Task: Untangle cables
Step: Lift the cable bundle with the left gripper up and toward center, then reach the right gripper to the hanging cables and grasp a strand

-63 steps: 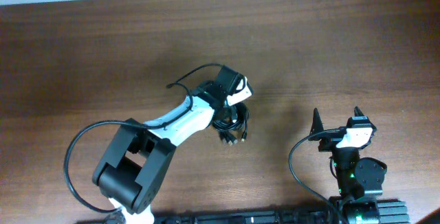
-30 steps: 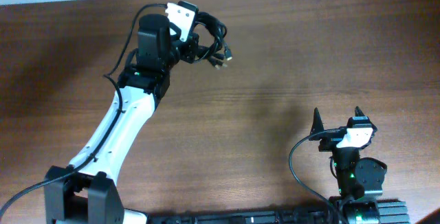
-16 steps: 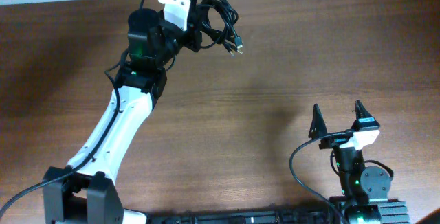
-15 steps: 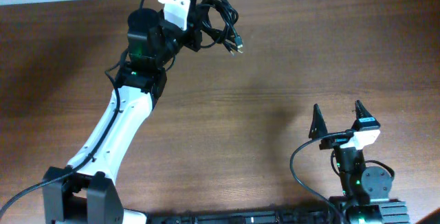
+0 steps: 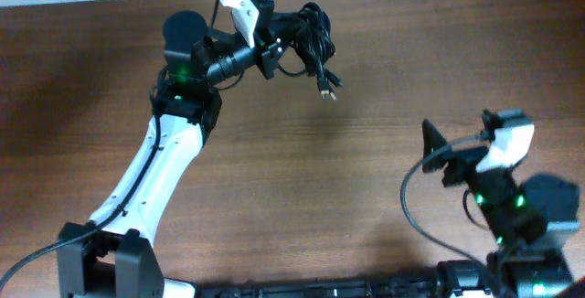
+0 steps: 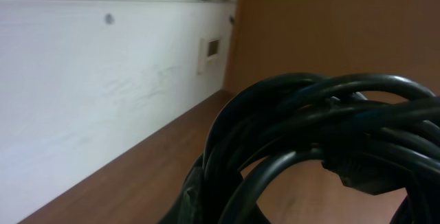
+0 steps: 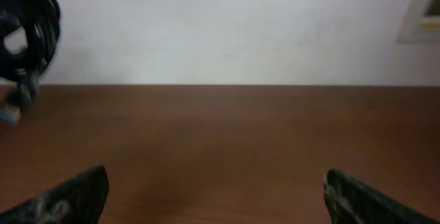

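Note:
The cables (image 5: 309, 31) are a bundle of thin black loops lifted off the brown table (image 5: 384, 79) at the back, left of centre. A few plug ends dangle below the bundle. My left gripper (image 5: 274, 47) is shut on the bundle's left side. In the left wrist view the cables (image 6: 309, 135) fill the lower right, and my left gripper (image 6: 220, 210) is mostly hidden behind them. My right gripper (image 5: 466, 144) hovers open at the front right with nothing between its fingers. The right wrist view shows my right gripper (image 7: 216, 198) open and the cables (image 7: 24, 38) hanging far off at the upper left.
A white wall (image 7: 227, 25) runs along the table's far edge, with a small wall plate (image 6: 210, 51) on it. The left arm (image 5: 160, 170) stretches diagonally from the front left. A thick black wire (image 5: 416, 216) loops beside the right arm's base.
The left arm has lifted the held bundle high above the table, and the plug ends now hang below it. The right arm has risen and shifted right, jaws still open.

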Motion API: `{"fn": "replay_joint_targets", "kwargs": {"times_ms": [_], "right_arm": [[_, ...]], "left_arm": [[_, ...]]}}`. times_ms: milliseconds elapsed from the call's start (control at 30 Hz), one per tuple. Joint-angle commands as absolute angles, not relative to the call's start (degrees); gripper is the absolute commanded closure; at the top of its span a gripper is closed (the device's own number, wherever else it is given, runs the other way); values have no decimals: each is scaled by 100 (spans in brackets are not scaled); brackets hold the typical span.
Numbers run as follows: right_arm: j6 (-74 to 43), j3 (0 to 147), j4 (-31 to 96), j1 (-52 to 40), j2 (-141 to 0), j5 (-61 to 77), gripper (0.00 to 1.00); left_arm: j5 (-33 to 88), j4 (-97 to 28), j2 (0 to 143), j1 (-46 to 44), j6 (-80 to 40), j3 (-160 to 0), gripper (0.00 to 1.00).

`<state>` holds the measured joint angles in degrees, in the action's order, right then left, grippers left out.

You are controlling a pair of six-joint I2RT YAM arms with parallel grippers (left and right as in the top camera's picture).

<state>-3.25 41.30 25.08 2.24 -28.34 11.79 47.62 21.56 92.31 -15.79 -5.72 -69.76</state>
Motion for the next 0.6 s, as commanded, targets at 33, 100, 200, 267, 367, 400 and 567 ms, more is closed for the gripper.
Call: {"fn": "replay_joint_targets", "kwargs": {"times_ms": [33,100,200,267,367,400,567], "right_arm": [[-25,5631,3234,189,-4130,1964,1],[-30,6139,3369,189,-4604,2349,1],[-91,6455,3286,189,-5050,3391,1],[-93,6479,3109,189,-5175,4069,1],[-91,6479,2886,189,-5251,4803,1],[-91,6479,2875,189,-5251,4895,1],[-86,6479,2888,189,-5247,5052,1]], "left_arm": [[5164,2276,8997,-1916,-681,-7067,100],[5124,2397,8997,-2091,-681,-7067,100],[5124,2556,9002,-2252,-637,-7067,100],[5122,2617,9002,-2340,-578,-7067,100],[4943,2611,9002,-2462,-506,-7067,100],[4851,2611,9002,-2480,-508,-7067,100],[4449,2617,9002,-2526,-513,-7067,100]]}}
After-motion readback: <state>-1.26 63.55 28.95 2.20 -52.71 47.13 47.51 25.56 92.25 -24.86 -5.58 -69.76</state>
